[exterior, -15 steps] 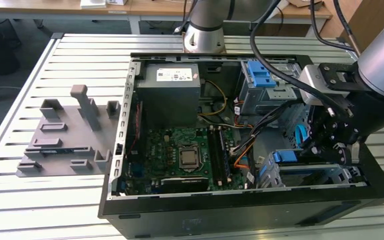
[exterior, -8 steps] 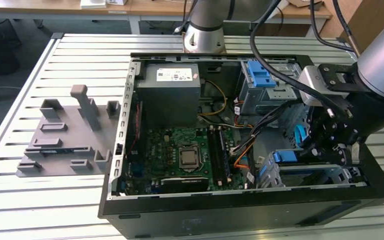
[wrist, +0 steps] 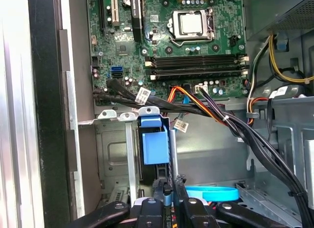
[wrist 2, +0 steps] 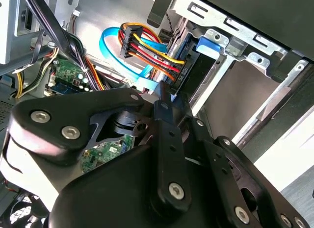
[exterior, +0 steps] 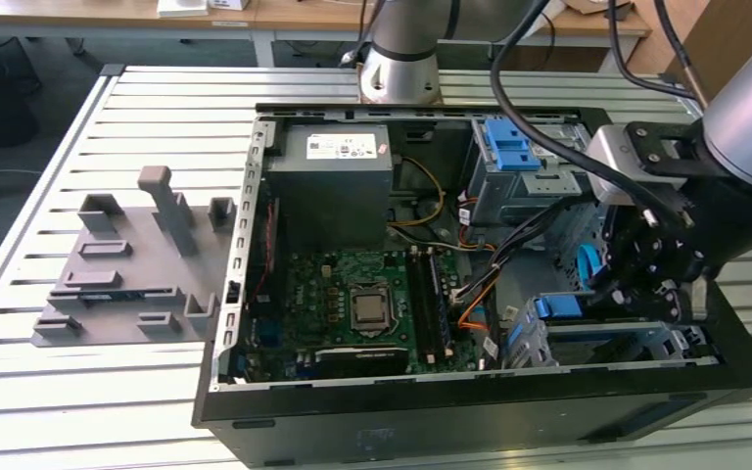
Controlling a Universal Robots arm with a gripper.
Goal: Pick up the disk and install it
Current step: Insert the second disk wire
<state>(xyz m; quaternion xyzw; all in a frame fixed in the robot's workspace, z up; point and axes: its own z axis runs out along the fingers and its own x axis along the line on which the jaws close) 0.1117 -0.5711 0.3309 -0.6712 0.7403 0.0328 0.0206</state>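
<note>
The disk stands on edge in the metal bay at the case's front corner, with its blue plastic carrier facing the first wrist view. In the exterior view the disk's blue carrier shows low on the exterior view's right, just beside my gripper. My gripper is part open around the carrier's thin edge, with one black finger on each side. In the second wrist view the fingertips are still apart beside a blue strip, and the disk's dark side lies beyond them with a coloured power plug against it.
The open computer case lies on a slatted metal table. Inside are the motherboard, a grey power-supply box and a blue-latched drive cage. Black and orange cables cross above the bay. A grey fixture sits on the exterior view's left.
</note>
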